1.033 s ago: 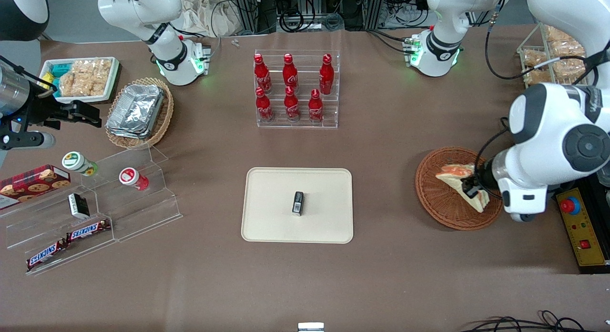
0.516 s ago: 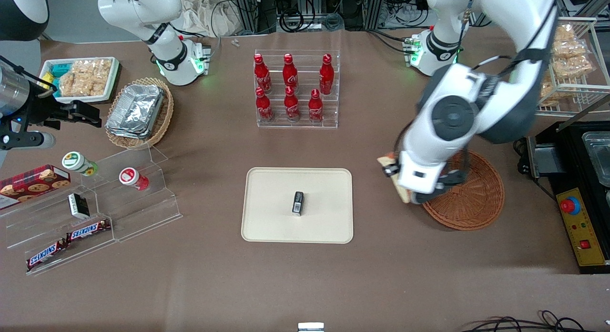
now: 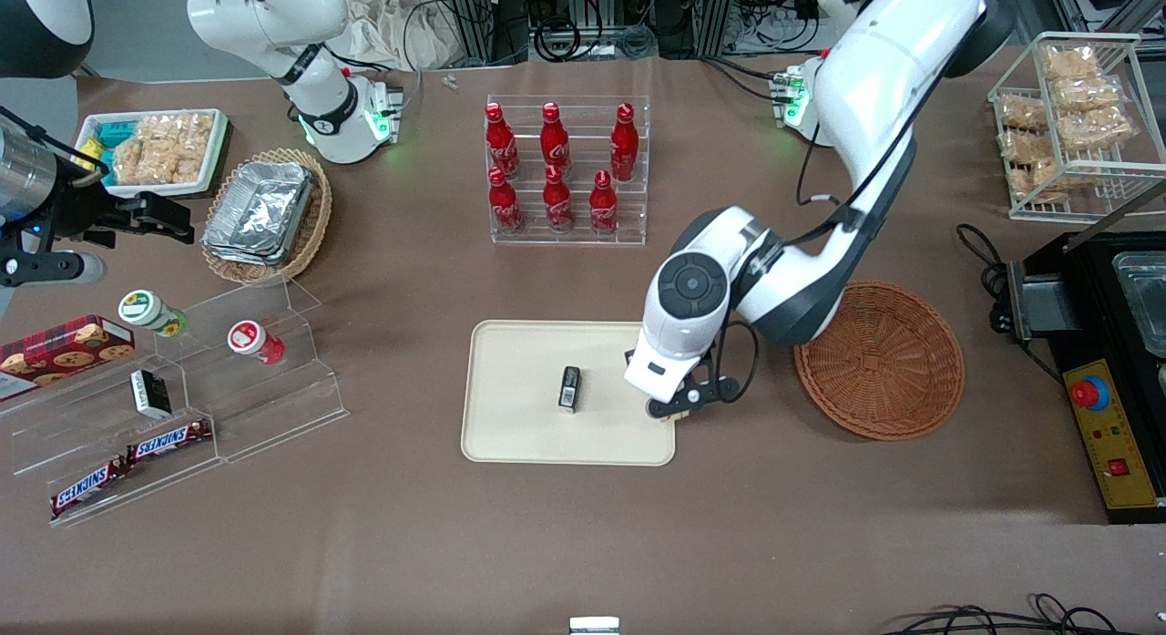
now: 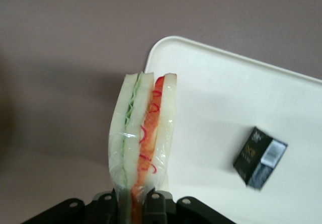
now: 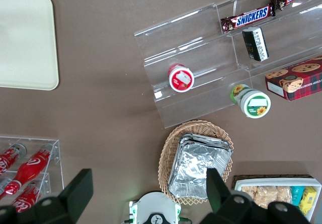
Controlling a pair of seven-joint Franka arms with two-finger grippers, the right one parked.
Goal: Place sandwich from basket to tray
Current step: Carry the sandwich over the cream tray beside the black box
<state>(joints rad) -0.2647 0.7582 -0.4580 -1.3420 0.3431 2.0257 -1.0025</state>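
Since half a second ago my left arm has swung off the basket and carried the sandwich to the tray's edge; a second ago it was up over the basket with the sandwich.

From the front I see the tray (image 3: 519,435), cream and flat on the brown table, with a small black box (image 3: 569,388) lying near its middle. Beside that box, over the tray's end nearest the basket, hangs my gripper (image 3: 666,413), mostly hidden under the wrist housing. Only a sliver of pale bread peeks out below it there.

My wrist camera tells more: the gripper (image 4: 135,200) has its fingers (image 4: 155,200) clamped on the base of the sandwich (image 4: 143,133), which stands on edge, white bread slices with green and red-orange filling showing between them under clear wrap. It is held above the tray's rounded corner (image 4: 166,45), partly over the tray (image 4: 221,103) and partly over bare table. The black box (image 4: 259,157) lies on the tray well apart from the sandwich.

Toward the working arm's end, the basket (image 3: 878,359) sits on the table with nothing in it.
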